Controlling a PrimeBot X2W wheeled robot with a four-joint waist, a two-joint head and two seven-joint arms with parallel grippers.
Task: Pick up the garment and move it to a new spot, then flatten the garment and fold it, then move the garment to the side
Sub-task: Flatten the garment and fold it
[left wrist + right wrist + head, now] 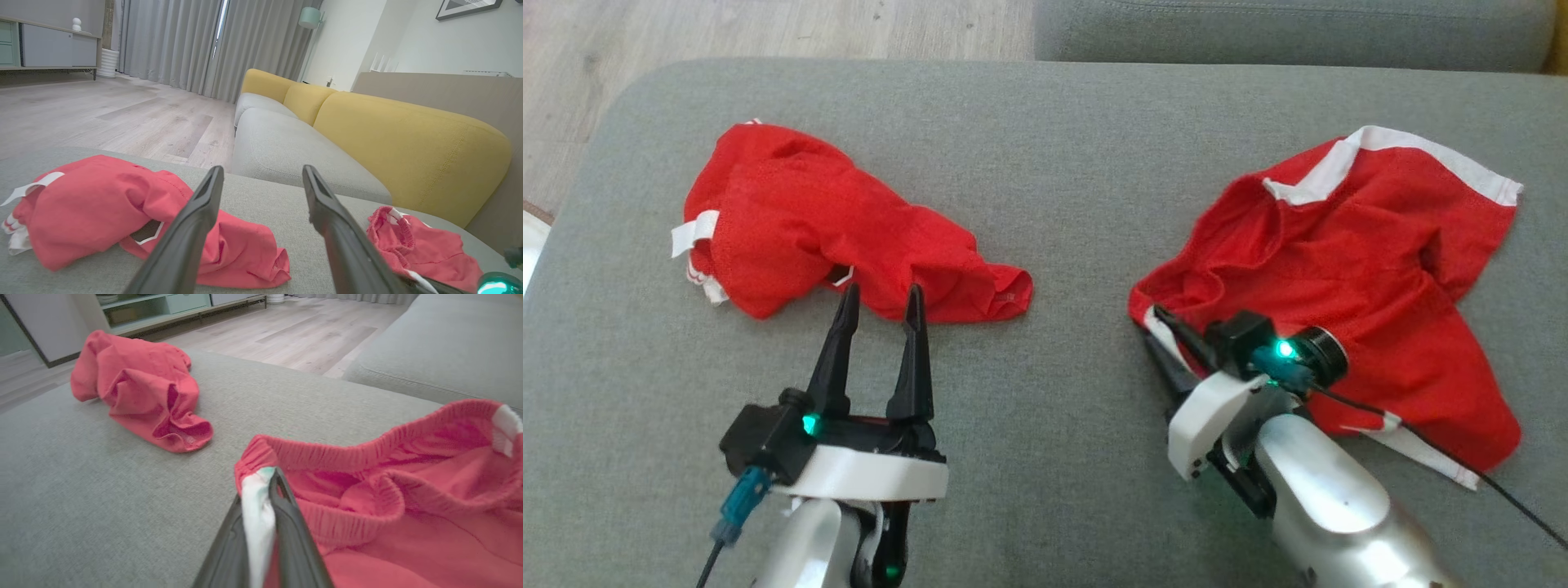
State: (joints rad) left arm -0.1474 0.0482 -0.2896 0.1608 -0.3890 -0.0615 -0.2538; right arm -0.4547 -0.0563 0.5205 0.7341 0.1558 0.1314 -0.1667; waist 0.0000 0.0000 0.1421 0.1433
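Two red garments with white trim lie on a grey cushion point(1045, 147). The right garment point(1347, 278) point(408, 522) is a pair of shorts with an elastic waistband, partly spread out. My right gripper point(1153, 322) point(270, 475) is shut on the white strip at the near-left end of its waistband. The left garment point(800, 220) point(90, 204) point(139, 388) is crumpled in a heap. My left gripper point(883, 287) point(262, 168) stands open just in front of that heap's near edge, with nothing between its fingers.
Beyond the cushion's far edge stands a sofa with a grey seat point(1290, 28) and yellow backrest point(408, 139). Wooden floor point(768, 28) lies past the cushion's far-left corner. A black cable point(1503, 490) trails from my right wrist over the shorts.
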